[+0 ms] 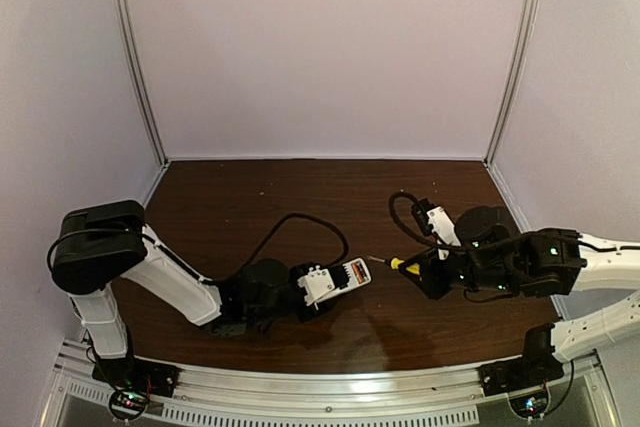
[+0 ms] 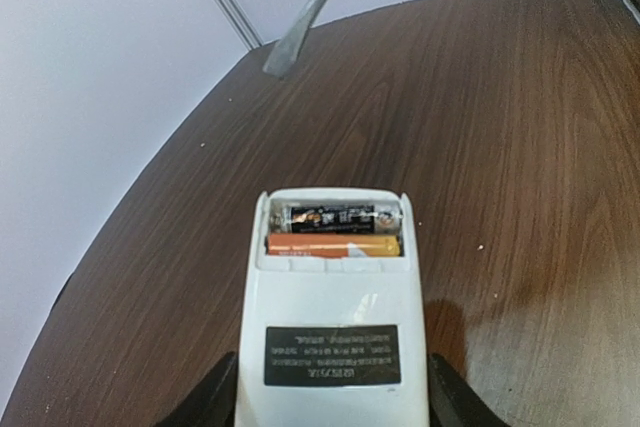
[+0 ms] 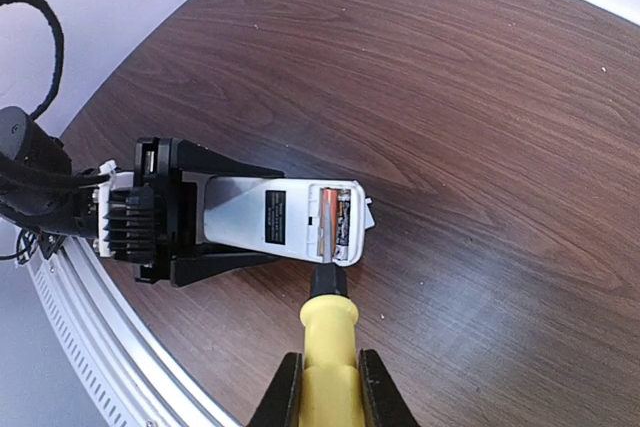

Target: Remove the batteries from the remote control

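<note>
Left wrist view, nearest first: the left gripper (image 2: 333, 402) is clamping the remote control (image 2: 335, 297) by its two long sides, one finger showing at each lower corner. The remote control is lying back-side up with its printed label (image 2: 333, 354) facing the camera, apparently held just clear of the counter (image 2: 520, 147). Beyond the label the bay (image 2: 335, 230) is standing uncovered at the far end. The batteries (image 2: 300, 244) are sitting in it side by side and crosswise - the orange battery (image 2: 345, 245) nearer the label, the dark battery (image 2: 335, 217) against the end wall.

Right wrist view: the right gripper (image 3: 328, 392) is closing tightly on the yellow handle of a screwdriver (image 3: 328, 332). The shaft is pointing at the open bay, just beside the orange battery. Whether the tip is touching cannot be told, as the tip itself is hidden.

Handling, as judged: the batteries are small, light, rigid and smooth-jacketed, so they are likely to slip from a pinch and roll once free. Both are seated deep between the bay walls and probably sprung at the ends, leaving the fingers little room. Levering one end upward with the tip looks safer than grasping, and any grasp is best taken across the middle of the barrel. The remote control's shell is light, stiff plastic - the side grip suits it, though hard prying may twist it in the jaws.
</note>
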